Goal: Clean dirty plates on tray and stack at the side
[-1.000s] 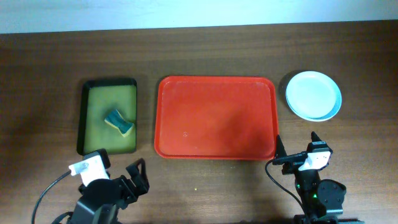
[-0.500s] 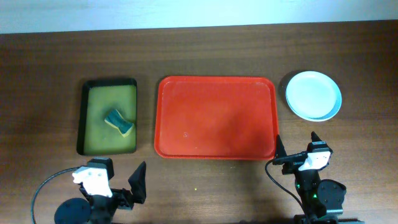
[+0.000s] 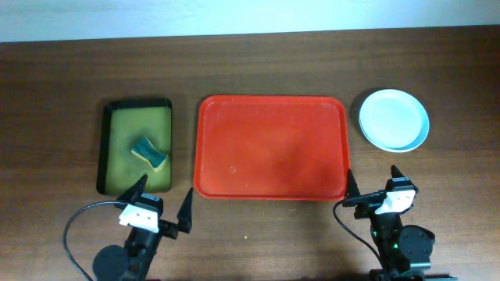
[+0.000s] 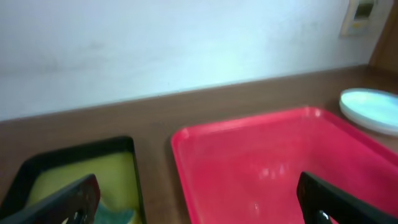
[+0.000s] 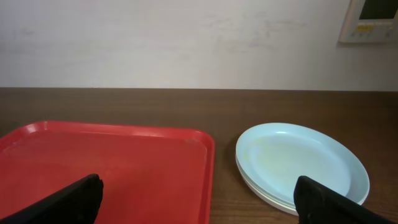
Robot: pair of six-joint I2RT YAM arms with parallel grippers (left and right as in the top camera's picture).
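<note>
Nearest the bench's front edge, the left gripper hovers well above the wood. Its fingers are spread wide, released, with nothing between them. It sits in front of the gap between the two trays. Over on the other side, the right gripper hangs just off the near right corner of the tray. Its fingers are also splayed apart and grasp nothing.

Moving out, there's one red tray lying flat at mid-bench. Its long axis runs left to right and a long side faces the arms. No plate rests on its floor.

Just beside it on the left, and apart from it, sits one black tray with an olive-green inside. This one is turned the other way, long axis running near to far. A single sponge lies inside it, green over yellow, set at a slant.

To the right of the red tray, near its far corner but not touching, the plates sit stacked on the bare wood. The pale top plate faces up. The right wrist view shows at least two rims layered under it, but I can't settle the full count from here.

At the very back is a pale wall, with one small panel mounted on it.
</note>
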